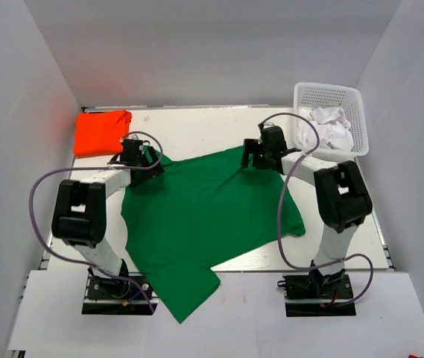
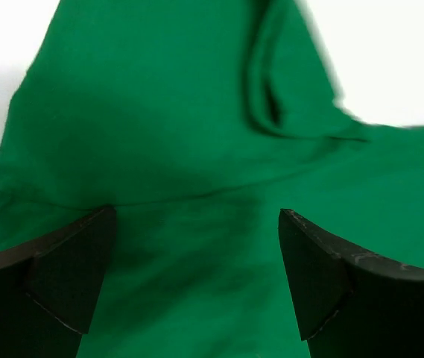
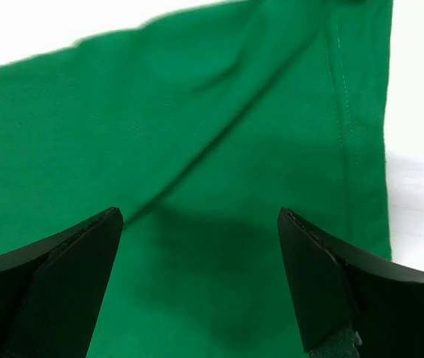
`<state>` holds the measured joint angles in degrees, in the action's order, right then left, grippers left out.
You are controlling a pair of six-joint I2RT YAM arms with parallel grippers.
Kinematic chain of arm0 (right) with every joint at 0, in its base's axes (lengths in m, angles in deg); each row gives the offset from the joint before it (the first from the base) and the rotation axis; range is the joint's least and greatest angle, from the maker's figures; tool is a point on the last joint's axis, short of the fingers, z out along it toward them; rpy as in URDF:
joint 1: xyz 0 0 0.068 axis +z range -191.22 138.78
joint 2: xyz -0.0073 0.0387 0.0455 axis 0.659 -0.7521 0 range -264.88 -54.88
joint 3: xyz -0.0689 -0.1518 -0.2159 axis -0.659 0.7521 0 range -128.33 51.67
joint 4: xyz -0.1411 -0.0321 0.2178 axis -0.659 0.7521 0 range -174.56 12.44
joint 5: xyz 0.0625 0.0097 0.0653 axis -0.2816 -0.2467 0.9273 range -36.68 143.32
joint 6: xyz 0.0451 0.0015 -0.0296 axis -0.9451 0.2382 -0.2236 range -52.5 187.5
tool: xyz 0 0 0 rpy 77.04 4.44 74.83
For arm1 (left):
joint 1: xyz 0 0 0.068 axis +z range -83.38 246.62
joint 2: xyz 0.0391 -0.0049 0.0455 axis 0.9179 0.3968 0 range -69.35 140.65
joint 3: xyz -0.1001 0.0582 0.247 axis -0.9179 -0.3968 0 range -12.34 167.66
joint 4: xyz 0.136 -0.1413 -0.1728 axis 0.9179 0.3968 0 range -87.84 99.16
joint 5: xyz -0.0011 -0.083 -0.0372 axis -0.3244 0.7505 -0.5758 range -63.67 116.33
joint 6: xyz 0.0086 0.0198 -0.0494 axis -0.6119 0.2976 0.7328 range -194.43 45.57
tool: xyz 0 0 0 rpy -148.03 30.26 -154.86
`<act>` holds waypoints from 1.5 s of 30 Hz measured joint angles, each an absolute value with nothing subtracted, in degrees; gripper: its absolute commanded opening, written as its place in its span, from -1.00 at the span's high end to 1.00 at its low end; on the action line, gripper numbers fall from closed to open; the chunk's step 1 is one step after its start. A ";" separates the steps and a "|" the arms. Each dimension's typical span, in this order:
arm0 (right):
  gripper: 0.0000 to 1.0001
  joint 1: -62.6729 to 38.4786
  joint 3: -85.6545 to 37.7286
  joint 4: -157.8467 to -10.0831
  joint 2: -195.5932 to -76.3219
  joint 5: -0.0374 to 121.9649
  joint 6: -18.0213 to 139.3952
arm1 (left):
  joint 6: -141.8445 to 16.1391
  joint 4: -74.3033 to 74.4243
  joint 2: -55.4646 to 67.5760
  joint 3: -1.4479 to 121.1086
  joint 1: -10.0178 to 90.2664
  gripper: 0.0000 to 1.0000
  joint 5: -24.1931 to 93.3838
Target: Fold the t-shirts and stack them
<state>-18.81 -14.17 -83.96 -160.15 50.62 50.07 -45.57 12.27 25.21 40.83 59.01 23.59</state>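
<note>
The deep green t-shirt (image 1: pixel 204 216) lies spread across the middle of the table, its lower end hanging over the near edge. The orange-red t-shirt (image 1: pixel 101 131) lies folded at the far left. My left gripper (image 1: pixel 138 160) is open over the green shirt's far left corner; the green cloth (image 2: pixel 197 149) fills its wrist view between the fingers (image 2: pixel 70 276). My right gripper (image 1: pixel 260 156) is open over the shirt's far right corner; the green cloth with a stitched hem (image 3: pixel 197 164) lies below its fingers (image 3: pixel 316 283). Neither gripper holds cloth.
A white mesh basket (image 1: pixel 331 95) with crumpled white cloth (image 1: pixel 332 128) inside stands at the far right. White walls enclose the table on the left, back and right. The arm bases sit at the near edge.
</note>
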 measured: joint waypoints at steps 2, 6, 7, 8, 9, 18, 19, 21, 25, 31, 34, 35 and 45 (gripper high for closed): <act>-0.81 -19.42 -15.18 -83.52 -162.99 50.99 49.37 | -45.02 13.72 28.51 42.25 59.01 -0.99 22.65; -0.81 -20.78 -18.70 -83.04 -166.51 51.65 47.86 | -44.26 14.74 33.52 48.17 59.12 -0.99 21.54; -0.81 -21.21 -19.83 -82.91 -167.28 51.87 47.47 | -44.06 14.96 35.05 50.05 59.12 -0.99 21.10; -0.81 -21.59 -20.84 -82.87 -168.17 51.89 47.14 | -43.93 15.35 36.47 51.89 59.20 -0.99 20.86; -0.81 -22.04 -21.98 -82.82 -169.29 51.89 46.88 | -43.76 16.08 38.24 54.34 59.25 -0.99 20.62; -0.81 -24.49 -38.04 -79.87 -180.15 51.56 50.46 | -45.11 25.10 58.83 85.57 59.38 -0.99 18.32; -0.81 -24.65 -40.29 -79.33 -181.48 51.26 51.38 | -45.59 26.46 60.71 88.96 59.40 -0.99 18.32; -0.81 -24.93 -44.34 -77.97 -183.82 50.80 53.00 | -46.40 28.51 64.29 95.16 59.38 -0.99 19.13; -0.81 -25.41 -48.58 -76.57 -185.35 50.91 56.23 | -47.28 31.90 68.80 103.54 59.40 -0.99 21.51; -0.81 -25.48 -38.76 -80.07 -176.24 54.56 60.87 | -48.94 32.49 66.59 102.77 59.49 -0.99 26.52; -0.81 -25.34 -28.01 -81.53 -165.68 55.91 61.11 | -49.46 31.55 58.31 93.79 59.42 -0.99 28.42; -0.81 -25.26 -24.66 -81.69 -161.92 56.04 60.78 | -49.37 30.72 54.24 89.33 59.31 -0.99 28.99; -0.81 -25.02 -1.54 -83.41 -134.56 47.59 48.72 | -38.64 22.74 7.68 38.88 56.97 -0.99 36.33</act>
<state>-25.02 -1.54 -83.41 -134.56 47.59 48.72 -38.64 22.74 7.68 38.88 56.97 36.33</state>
